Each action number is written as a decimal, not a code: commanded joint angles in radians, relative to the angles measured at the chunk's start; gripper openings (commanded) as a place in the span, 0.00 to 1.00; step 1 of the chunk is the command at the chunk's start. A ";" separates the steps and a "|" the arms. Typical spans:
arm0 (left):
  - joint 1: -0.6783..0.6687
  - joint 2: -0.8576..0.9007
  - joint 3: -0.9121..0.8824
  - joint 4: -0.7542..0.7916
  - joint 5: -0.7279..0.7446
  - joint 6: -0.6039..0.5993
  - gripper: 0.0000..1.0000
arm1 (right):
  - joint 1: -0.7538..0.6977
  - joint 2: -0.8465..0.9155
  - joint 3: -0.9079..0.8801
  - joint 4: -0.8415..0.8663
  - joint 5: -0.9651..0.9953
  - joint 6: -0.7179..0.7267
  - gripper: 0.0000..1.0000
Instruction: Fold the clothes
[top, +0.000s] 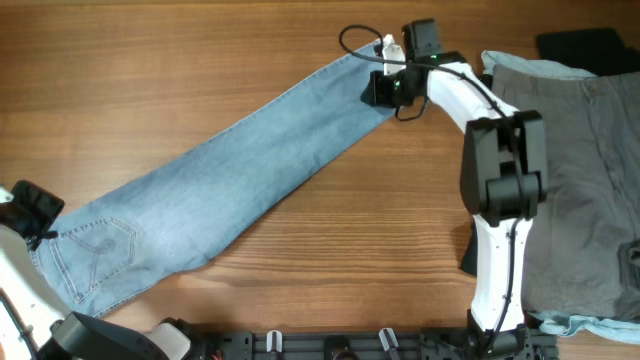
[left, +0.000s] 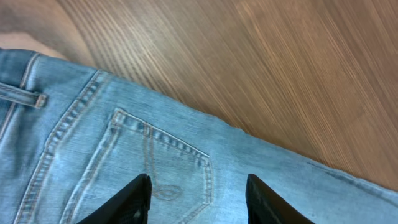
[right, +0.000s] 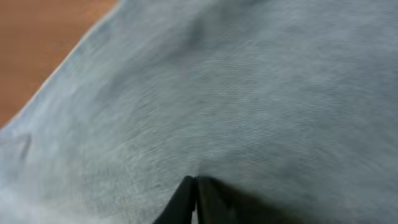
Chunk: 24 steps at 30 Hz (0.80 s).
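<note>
Light-blue jeans (top: 230, 170) lie flat, stretched diagonally from the waist at the lower left to the leg end at the upper middle. My left gripper (top: 35, 210) hovers by the waist; in the left wrist view it (left: 199, 186) is open over the stitched back pocket (left: 168, 168), with nothing between its fingers. My right gripper (top: 383, 88) is at the leg end. In the right wrist view it (right: 194, 180) is shut, tips together against the denim (right: 249, 93). The denim is pinched between them.
Grey-khaki trousers (top: 590, 170) are spread at the right, with a black garment (top: 585, 45) at the back right corner. The right arm's white links (top: 500, 180) stand between the jeans and the trousers. Bare wooden table (top: 150, 60) lies behind the jeans.
</note>
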 joint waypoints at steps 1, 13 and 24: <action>-0.028 -0.011 0.012 -0.008 0.005 0.024 0.50 | -0.082 0.063 -0.014 -0.025 0.345 0.175 0.04; -0.089 -0.004 -0.008 -0.081 0.004 0.019 0.28 | -0.276 -0.026 -0.011 -0.116 0.254 0.248 0.11; -0.076 0.231 -0.303 0.080 -0.154 -0.266 0.06 | -0.229 -0.201 -0.011 -0.093 0.183 0.190 0.22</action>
